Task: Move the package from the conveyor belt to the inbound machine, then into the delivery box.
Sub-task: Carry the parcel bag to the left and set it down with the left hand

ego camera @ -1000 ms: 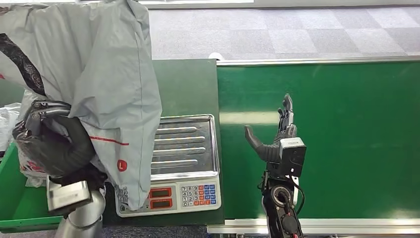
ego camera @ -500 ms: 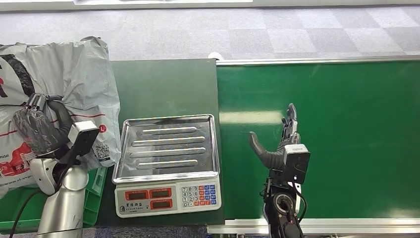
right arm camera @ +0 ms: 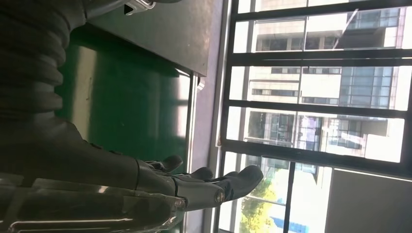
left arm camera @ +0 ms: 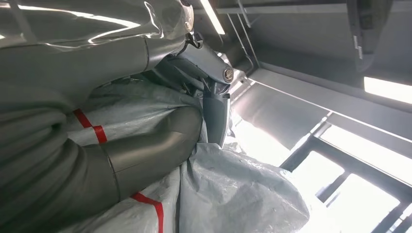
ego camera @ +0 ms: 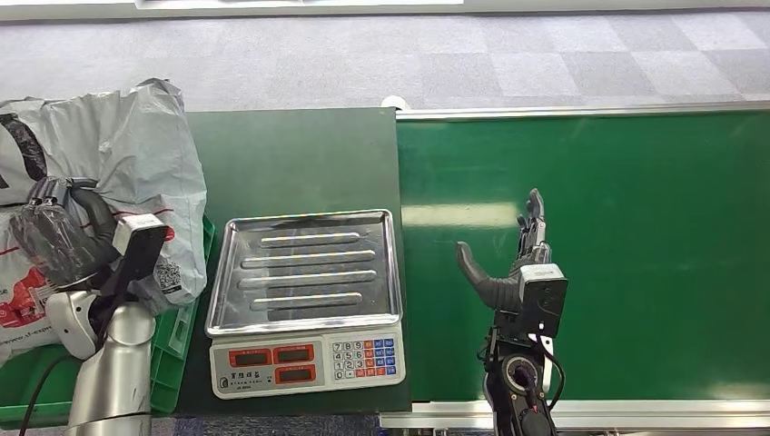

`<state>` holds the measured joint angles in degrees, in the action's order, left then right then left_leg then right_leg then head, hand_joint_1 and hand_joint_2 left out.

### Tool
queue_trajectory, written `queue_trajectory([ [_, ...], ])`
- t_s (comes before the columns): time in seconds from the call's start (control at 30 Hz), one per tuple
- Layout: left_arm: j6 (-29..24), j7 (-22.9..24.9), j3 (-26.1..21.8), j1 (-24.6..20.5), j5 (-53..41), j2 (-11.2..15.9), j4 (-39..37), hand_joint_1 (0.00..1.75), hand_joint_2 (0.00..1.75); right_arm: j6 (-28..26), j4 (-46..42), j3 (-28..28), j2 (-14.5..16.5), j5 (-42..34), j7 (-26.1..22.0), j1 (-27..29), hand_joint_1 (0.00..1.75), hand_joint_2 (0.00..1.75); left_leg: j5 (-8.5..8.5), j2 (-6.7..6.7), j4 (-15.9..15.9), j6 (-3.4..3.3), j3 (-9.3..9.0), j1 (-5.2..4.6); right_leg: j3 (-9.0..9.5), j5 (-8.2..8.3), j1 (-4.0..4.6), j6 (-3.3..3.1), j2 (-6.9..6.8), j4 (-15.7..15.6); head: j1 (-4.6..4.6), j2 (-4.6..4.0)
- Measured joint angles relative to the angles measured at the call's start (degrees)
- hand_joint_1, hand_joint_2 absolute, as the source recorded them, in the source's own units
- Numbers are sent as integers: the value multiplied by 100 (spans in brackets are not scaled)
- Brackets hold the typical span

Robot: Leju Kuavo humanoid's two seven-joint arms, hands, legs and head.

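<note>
We grasp the grey package (ego camera: 136,173) in our left hand (ego camera: 59,241), fingers wrapped around it, over the green delivery box (ego camera: 177,331) below them. Last step, we judge: lower and let go. Our right hand (ego camera: 513,263) hovers released above the conveyor belt (ego camera: 654,245).

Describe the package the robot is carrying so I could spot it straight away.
Start at the green conveyor belt, go left past the silver scale to the green box at the table's edge. Above it, the left hand grips the package, a big crumpled grey plastic mailing bag. Its red stripe and black-and-red print set it apart.
</note>
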<state>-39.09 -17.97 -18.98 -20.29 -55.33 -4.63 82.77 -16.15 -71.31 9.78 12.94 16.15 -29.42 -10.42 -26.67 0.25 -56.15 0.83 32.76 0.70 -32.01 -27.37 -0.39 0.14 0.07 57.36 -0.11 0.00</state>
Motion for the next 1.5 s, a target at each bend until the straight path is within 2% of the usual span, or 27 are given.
queue_trajectory([
  [0.13,-1,-90,-350,-118,212,-70,-94,134,175,-22,-1,11,-2,-2,9,-4,0,175,0,-1,0,0,0,0,0,0,0,0,-1,0,0,0],
  [0.3,0,-33,-398,-233,640,17,-412,105,175,-31,-1,37,-11,-18,9,-5,0,175,0,-2,0,0,0,0,1,0,0,0,-2,0,0,0],
  [0.4,-1,-53,-468,-275,666,49,-570,105,175,-31,-1,42,-14,-25,9,-6,0,175,0,-2,0,0,0,0,1,0,0,0,-2,0,1,0],
  [0.43,-1,-59,-491,-282,666,55,-606,95,175,-31,-1,44,-14,-27,9,-7,0,175,0,-2,0,0,0,0,1,0,0,0,-2,0,0,0],
  [0.53,-1,-68,-533,-289,666,68,-688,17,175,-31,-1,51,-14,-29,9,-8,0,175,0,-2,0,0,0,0,1,0,0,0,-2,0,-1,0],
  [0.57,-1,-69,-541,-292,666,71,-710,0,175,-31,-1,54,-14,-30,8,-9,0,175,0,-2,0,0,0,0,1,0,0,0,-2,0,0,0],
  [0.7,-1,-91,-551,-323,753,81,-814,0,175,-31,-1,74,-16,-37,9,-13,0,175,0,-2,0,0,0,0,1,0,0,0,-2,0,1,0],
  [0.87,16,-106,-371,-349,1564,184,-951,0,175,-33,2,81,-28,-55,8,-23,0,175,1,-3,0,0,-1,0,1,0,0,0,-2,0,0,0],
  [0.97,4,-208,-285,-352,1701,234,-975,0,175,-36,7,80,-33,-57,9,-25,0,175,1,-3,0,0,-1,0,1,0,0,0,-2,0,-1,0],
  [1.17,-2,-1220,-332,-350,2335,163,-770,0,175,-61,43,81,-33,-84,2,-29,0,175,1,-4,0,0,0,0,1,0,-1,0,-2,0,1,0],
  [1.33,-2,-1985,-349,-260,3059,1,-293,0,175,-73,77,82,-35,-131,-25,-35,0,175,1,-3,0,0,0,0,1,0,-1,0,-2,0,0,0],
  [1.5,1,-2180,-120,98,3406,-228,808,0,175,-113,110,82,-52,-205,-57,-35,0,175,0,-3,0,0,1,0,1,0,-1,0,-2,0,-1,0],
])
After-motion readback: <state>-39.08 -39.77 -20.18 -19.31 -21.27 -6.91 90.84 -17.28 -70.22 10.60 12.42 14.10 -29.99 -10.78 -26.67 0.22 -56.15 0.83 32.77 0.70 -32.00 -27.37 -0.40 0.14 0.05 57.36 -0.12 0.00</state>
